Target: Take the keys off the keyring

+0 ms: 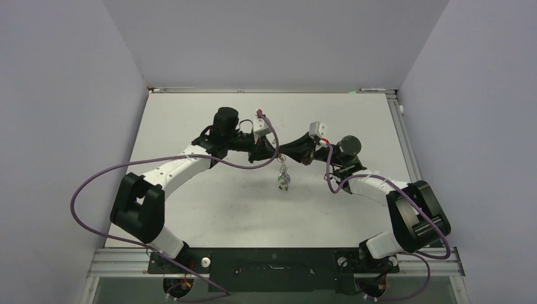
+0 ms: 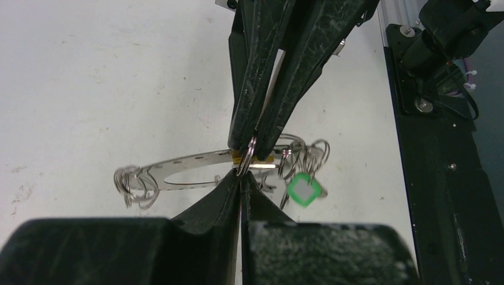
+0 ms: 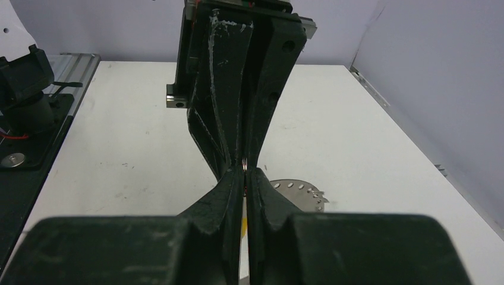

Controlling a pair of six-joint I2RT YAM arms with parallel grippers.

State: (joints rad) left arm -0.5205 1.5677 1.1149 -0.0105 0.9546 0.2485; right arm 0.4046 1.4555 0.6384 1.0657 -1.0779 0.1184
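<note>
The white table [image 1: 209, 209] spreads on every side of me, grey walls well off; the top view shows that room. My left gripper [image 2: 241, 178] and right gripper [image 2: 249, 157] meet tip to tip, both pressed together. The left wrist shows the flat grey metal keyring [image 2: 184, 169] between them, my right pinching a thin wire loop [image 2: 252, 144]. A green-headed silver key [image 2: 304, 191] dangles just beside.

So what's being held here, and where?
The keyring: left gripper and right gripper, tip to tip, both pinch one spot on its rim. The green key hangs loose.
</note>
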